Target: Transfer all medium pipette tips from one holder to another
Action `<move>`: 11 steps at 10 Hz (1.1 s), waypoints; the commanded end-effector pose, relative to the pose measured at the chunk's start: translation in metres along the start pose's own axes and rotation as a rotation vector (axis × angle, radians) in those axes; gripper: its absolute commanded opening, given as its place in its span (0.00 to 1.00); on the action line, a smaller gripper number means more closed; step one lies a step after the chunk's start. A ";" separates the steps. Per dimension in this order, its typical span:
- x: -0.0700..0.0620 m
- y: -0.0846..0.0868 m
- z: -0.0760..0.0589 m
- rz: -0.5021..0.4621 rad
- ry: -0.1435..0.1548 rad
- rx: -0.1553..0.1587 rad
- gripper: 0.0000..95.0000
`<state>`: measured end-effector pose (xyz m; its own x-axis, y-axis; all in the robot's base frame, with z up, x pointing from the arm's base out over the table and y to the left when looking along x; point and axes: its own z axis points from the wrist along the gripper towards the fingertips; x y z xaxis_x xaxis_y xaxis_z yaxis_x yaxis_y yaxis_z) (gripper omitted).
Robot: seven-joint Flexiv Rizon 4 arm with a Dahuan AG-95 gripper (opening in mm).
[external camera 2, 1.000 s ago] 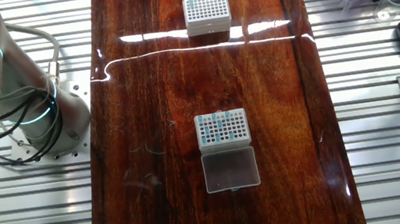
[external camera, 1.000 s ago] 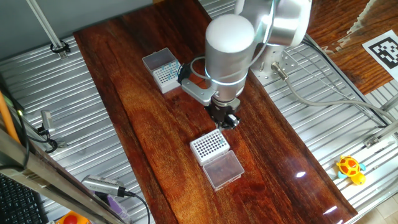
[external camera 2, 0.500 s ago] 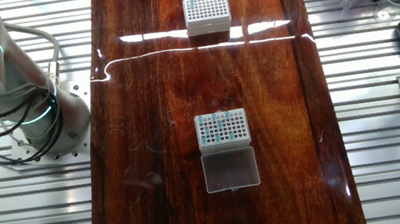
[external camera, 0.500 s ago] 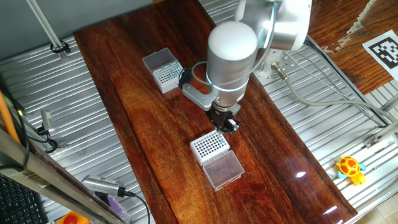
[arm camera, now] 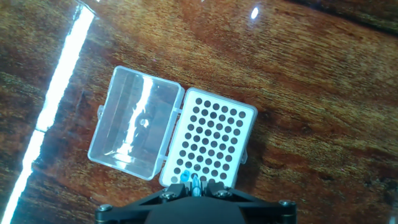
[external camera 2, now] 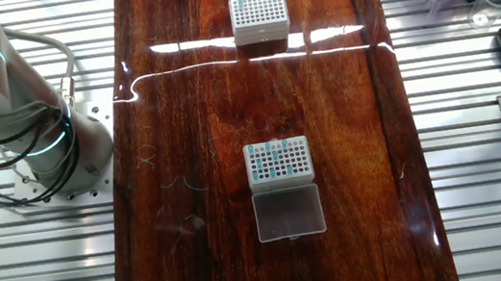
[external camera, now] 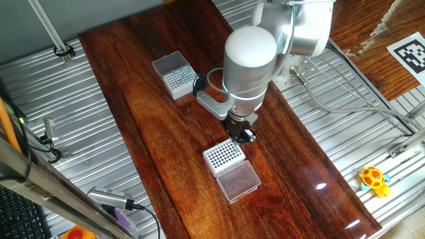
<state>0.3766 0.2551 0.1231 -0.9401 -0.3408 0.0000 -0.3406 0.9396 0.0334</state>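
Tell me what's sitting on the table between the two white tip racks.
Nothing: between the rack with teal tips and the rack with dark holes lies only bare wood with a glare streak, clearest in the fixed view facing the table lengthwise.

The gripper hangs close over one short edge of the dark-holed rack, whose holes lie open from above, while its clear lid lies flat along one long side and blocks no descent. Between this rack and the rack with tips runs a broad stretch of bare wooden table, wide enough to cross freely. That other rack also has its lid folded flat beside it, and wood runs free along both its flanks out to the slatted metal
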 end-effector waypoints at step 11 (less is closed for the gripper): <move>-0.002 0.000 0.015 -0.011 -0.011 0.008 0.20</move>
<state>0.3792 0.2573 0.1074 -0.9360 -0.3520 -0.0109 -0.3521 0.9356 0.0268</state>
